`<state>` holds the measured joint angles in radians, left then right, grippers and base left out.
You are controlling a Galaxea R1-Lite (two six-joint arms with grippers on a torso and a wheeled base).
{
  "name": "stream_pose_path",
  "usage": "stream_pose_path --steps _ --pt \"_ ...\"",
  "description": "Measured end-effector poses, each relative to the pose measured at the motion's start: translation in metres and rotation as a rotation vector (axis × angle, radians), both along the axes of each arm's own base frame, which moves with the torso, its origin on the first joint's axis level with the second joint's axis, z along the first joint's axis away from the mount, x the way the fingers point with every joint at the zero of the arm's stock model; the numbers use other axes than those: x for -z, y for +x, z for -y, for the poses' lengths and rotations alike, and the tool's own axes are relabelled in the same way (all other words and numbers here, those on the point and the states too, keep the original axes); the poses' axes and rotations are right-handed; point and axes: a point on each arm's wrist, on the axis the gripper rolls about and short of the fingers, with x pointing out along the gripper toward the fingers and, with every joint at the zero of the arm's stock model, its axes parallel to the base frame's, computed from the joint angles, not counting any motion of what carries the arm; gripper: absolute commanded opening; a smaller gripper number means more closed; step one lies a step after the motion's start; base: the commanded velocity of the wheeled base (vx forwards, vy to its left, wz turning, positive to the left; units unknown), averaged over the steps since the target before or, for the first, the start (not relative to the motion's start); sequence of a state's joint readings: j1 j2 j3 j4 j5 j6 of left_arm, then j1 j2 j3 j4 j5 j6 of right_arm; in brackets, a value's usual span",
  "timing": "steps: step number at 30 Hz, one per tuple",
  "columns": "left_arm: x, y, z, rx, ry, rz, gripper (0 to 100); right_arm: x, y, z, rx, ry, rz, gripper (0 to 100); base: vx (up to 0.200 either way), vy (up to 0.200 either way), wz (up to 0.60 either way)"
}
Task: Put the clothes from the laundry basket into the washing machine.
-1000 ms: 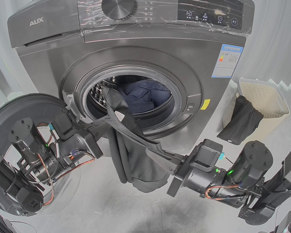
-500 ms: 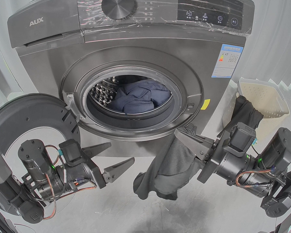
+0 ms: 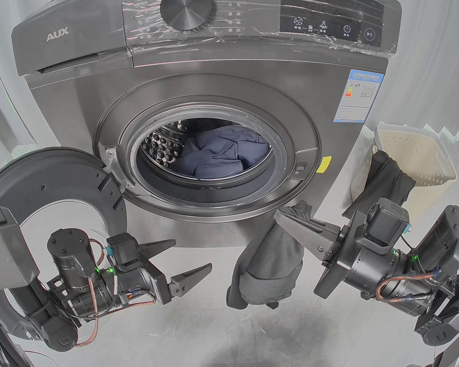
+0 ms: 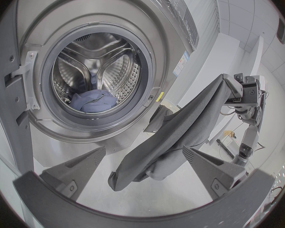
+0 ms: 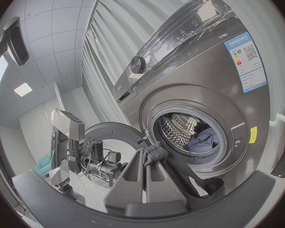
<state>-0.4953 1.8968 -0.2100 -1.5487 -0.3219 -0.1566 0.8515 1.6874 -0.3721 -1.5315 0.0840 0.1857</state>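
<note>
A dark grey garment [image 3: 270,266] hangs below the washing machine's door opening, and my right gripper [image 3: 283,219] is shut on its top edge. The wrist views show the same grip on the cloth [image 5: 155,151], which stretches from the right gripper [image 4: 231,83] as a long fold [image 4: 180,130]. My left gripper [image 3: 191,255] is open and holds nothing, low and to the left of the garment. Blue clothes [image 3: 219,154] lie inside the drum. A black garment [image 3: 382,184] hangs over the rim of the cream laundry basket [image 3: 423,154] at the right.
The washing machine's round door [image 3: 51,179] stands swung open at the left, just above my left arm. The door opening [image 3: 137,128] is unobstructed. Bare grey floor [image 3: 199,327] lies in front of the machine.
A second ago both grippers held the grey garment at the drum's mouth. The left gripper let go and dropped back left; the right pulled the garment slightly up and right, out of the opening.
</note>
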Motion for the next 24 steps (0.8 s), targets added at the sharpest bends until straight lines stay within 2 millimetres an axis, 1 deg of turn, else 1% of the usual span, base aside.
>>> stream_pose_path --steps 4,7,10,14,17,20,24 --pt "-0.004 -0.001 0.002 0.008 -0.008 0.014 100 -0.001 0.001 -0.001 0.010 0.004 -0.001 0 0.000 0.000 0.00" --pt "-0.010 -0.004 0.004 0.023 -0.022 0.038 100 0.000 0.004 -0.004 0.024 0.009 -0.004 0 0.000 0.000 0.00" --pt "-0.020 -0.012 0.009 0.055 -0.047 0.070 100 0.000 0.008 -0.008 0.057 0.018 -0.010 0 0.000 0.000 0.00" --pt "-0.032 -0.025 0.020 0.122 -0.078 0.102 100 -0.001 0.020 -0.019 0.137 0.055 -0.023 0 0.000 0.000 0.00" --pt "-0.035 -0.031 0.027 0.162 -0.089 0.112 100 -0.002 0.025 -0.031 0.164 0.097 -0.044 0 0.000 0.000 0.00" --pt "-0.038 -0.030 0.035 0.179 -0.100 0.128 100 0.000 0.026 -0.042 0.165 0.115 -0.063 0 0.000 0.000 0.00" --pt "-0.041 -0.022 0.046 0.162 -0.114 0.149 100 0.002 0.026 -0.052 0.162 0.130 -0.077 0 0.000 0.000 0.00"
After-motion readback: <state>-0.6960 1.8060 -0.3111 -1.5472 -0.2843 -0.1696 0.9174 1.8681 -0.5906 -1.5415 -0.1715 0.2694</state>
